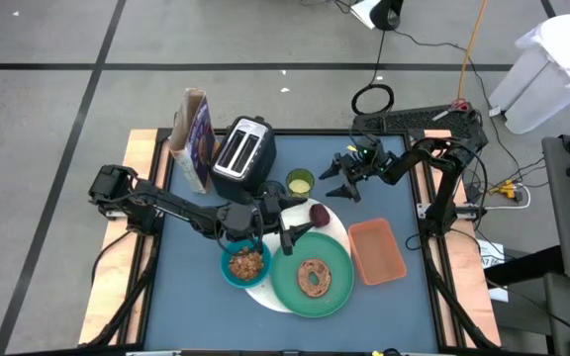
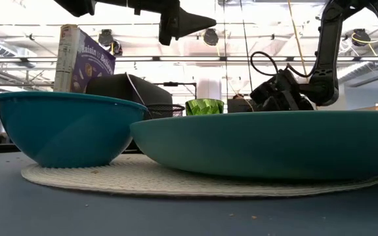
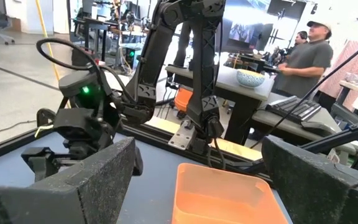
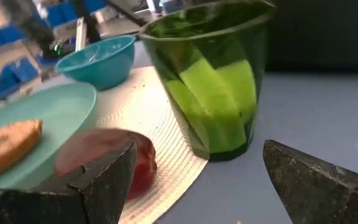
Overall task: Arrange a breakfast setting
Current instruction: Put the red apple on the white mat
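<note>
On a white round mat (image 1: 336,225) rest a green plate (image 1: 312,280) with a bagel, a teal bowl (image 1: 245,265) of cereal and a small red fruit (image 1: 319,213). A yellow-green cup (image 1: 300,182) stands upright on the table at the mat's far edge. My right gripper (image 1: 336,184) is low and open just right of this cup (image 4: 213,81), which shows ahead between its fingers, apart from them; the fruit (image 4: 114,158) lies beside it. My left gripper (image 1: 291,227) hovers open above the mat, high over the table in the low view (image 2: 190,23).
A silver-black toaster (image 1: 243,153) and a cereal box (image 1: 194,138) stand at the far left. An orange tray (image 1: 376,249) lies right of the green plate. Bare blue table shows at the near left. A person (image 3: 309,56) stands beyond the table.
</note>
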`<action>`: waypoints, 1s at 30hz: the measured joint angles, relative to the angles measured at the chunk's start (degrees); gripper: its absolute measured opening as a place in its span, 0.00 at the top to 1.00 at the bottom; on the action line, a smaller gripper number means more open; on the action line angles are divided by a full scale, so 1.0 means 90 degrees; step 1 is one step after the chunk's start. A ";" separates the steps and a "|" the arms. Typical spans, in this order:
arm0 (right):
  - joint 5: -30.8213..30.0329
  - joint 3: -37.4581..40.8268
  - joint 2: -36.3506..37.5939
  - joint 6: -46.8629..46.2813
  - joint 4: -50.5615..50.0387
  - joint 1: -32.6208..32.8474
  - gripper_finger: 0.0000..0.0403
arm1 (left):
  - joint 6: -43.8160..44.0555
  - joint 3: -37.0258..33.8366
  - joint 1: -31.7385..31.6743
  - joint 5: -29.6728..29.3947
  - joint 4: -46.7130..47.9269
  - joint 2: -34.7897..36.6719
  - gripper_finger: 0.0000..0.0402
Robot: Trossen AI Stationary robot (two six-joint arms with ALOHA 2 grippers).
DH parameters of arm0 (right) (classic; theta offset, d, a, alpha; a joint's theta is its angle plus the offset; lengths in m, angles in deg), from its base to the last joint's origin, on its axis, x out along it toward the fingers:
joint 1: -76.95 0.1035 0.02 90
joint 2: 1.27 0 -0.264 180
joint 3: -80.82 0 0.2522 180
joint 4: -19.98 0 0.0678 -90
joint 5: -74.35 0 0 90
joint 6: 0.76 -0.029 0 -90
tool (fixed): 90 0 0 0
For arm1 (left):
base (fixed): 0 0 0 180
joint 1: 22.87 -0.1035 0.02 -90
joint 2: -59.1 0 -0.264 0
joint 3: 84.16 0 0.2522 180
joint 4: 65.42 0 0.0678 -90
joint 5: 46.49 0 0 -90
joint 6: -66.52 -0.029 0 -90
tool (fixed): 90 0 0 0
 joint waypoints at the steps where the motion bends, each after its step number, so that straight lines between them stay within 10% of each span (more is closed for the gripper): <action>1: 0.0068 0.0000 0.0000 0.0260 0.0007 0.0000 0.15 | 0.0000 0.0000 0.0000 0.0000 0.0000 0.0000 0.12; 12: 0.0813 0.0002 0.1051 0.1120 0.0072 0.0000 0.15 | -0.0010 0.0000 0.0000 -0.0001 0.0263 -0.0002 0.12; 30: 0.0815 0.0002 0.3893 -0.0896 -0.0433 0.1749 0.15 | -0.0057 0.0000 0.0001 0.0000 0.0365 -0.0002 0.12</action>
